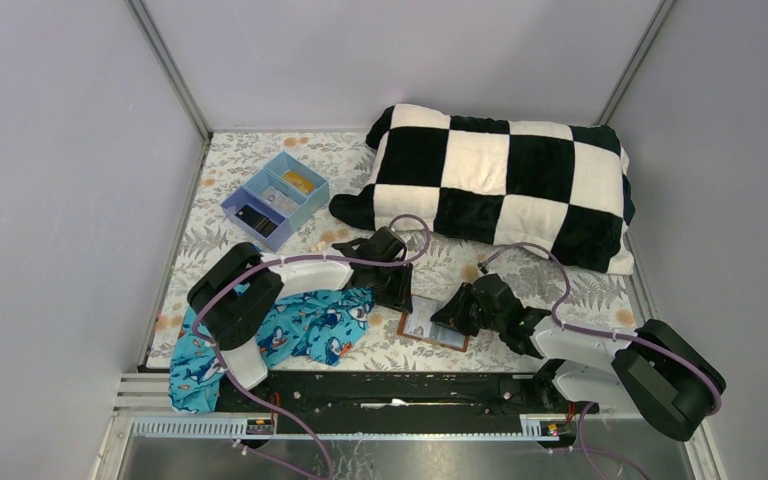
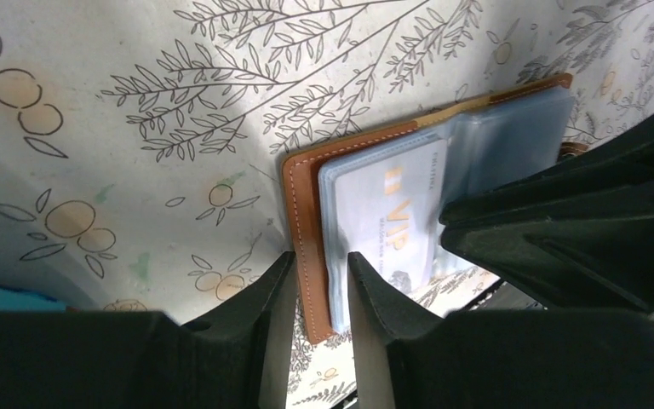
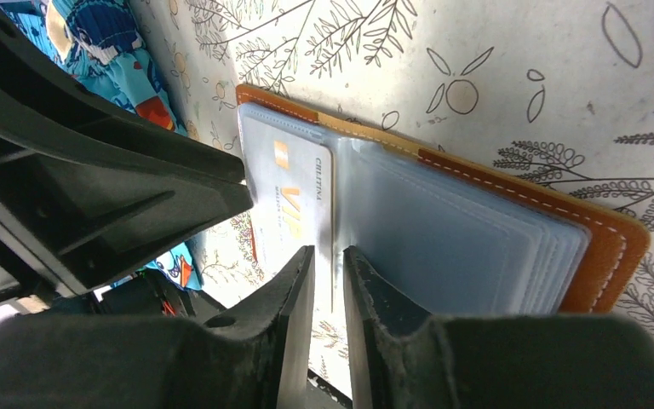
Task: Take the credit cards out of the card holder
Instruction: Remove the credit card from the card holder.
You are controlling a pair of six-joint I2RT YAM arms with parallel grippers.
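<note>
Card holder: the brown card holder (image 1: 433,328) lies open and flat on the flowered table (image 1: 520,275), at about 6 o'clock in the top view, near the arm bases.
Sleeves: a stack of clear sleeves (image 3: 443,239) fans over the right half of the leather.
Credit card: one whitish credit card (image 3: 289,196) with gold lettering sits in the left sleeve. I can't make out any other card.
Left gripper: the left gripper (image 2: 319,260) reaches in from the holder's 10 o'clock, closing on the stitched leather edge.
Right gripper: the right gripper (image 3: 329,254) reaches in from 3 o'clock, jaws nearly together at the card's edge by the fold.
Cloth: a blue shark-print cloth (image 1: 300,330) is bunched at 8 o'clock, under the left arm.
Tray: a blue divided tray (image 1: 275,198) stands at 10 o'clock.
Pillow: a black-and-white checked pillow (image 1: 500,180) lies across 12 to 2 o'clock.
</note>
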